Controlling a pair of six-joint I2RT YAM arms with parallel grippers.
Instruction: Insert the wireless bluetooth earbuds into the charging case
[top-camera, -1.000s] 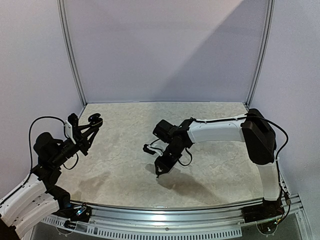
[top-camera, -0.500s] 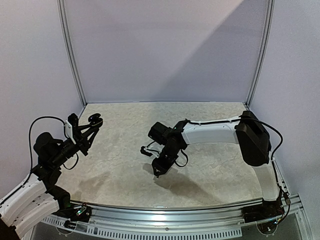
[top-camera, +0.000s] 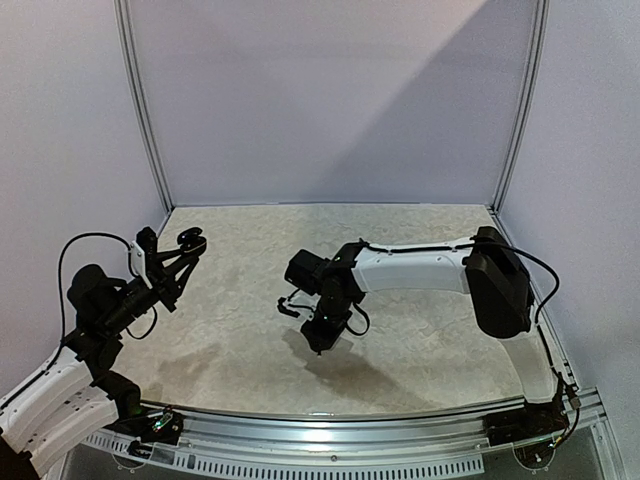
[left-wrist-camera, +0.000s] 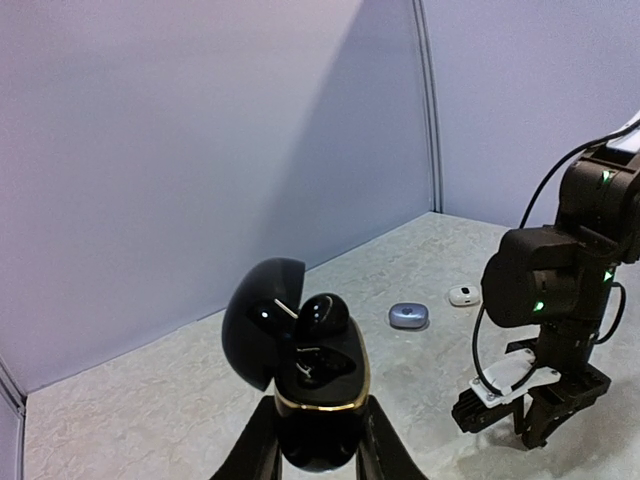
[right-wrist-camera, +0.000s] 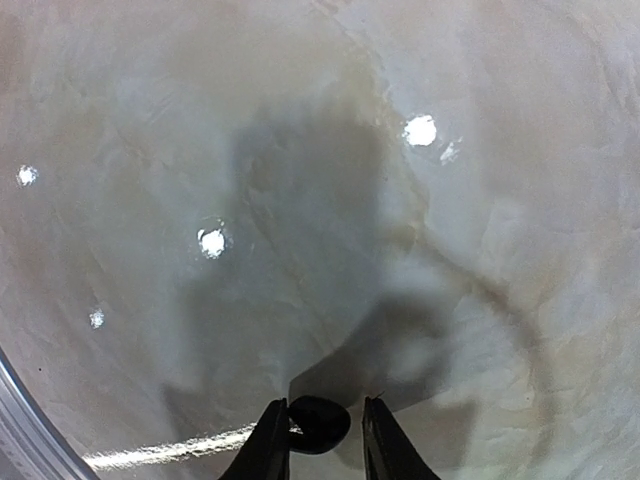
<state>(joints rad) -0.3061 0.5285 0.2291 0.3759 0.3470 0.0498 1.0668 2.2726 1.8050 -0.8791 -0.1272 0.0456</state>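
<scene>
My left gripper (left-wrist-camera: 318, 432) is shut on a black charging case (left-wrist-camera: 322, 395) with a gold rim and holds it upright above the table. Its lid is open and one black earbud (left-wrist-camera: 323, 314) sits in the far slot. The near slot is empty. In the top view this gripper (top-camera: 186, 243) is at the left. My right gripper (right-wrist-camera: 322, 440) is closing around a small black earbud (right-wrist-camera: 318, 422) on the table. It is at mid-table in the top view (top-camera: 322, 340) and shows in the left wrist view (left-wrist-camera: 530, 420).
A grey-blue pebble case (left-wrist-camera: 409, 316) and a small white case (left-wrist-camera: 464, 295) lie on the marbled table (top-camera: 420, 330) beyond the right arm; the top view hides them. Walls stand at the back and sides.
My right arm has turned a little in place, with its fingers closing around the black earbud. The left arm has not moved.
</scene>
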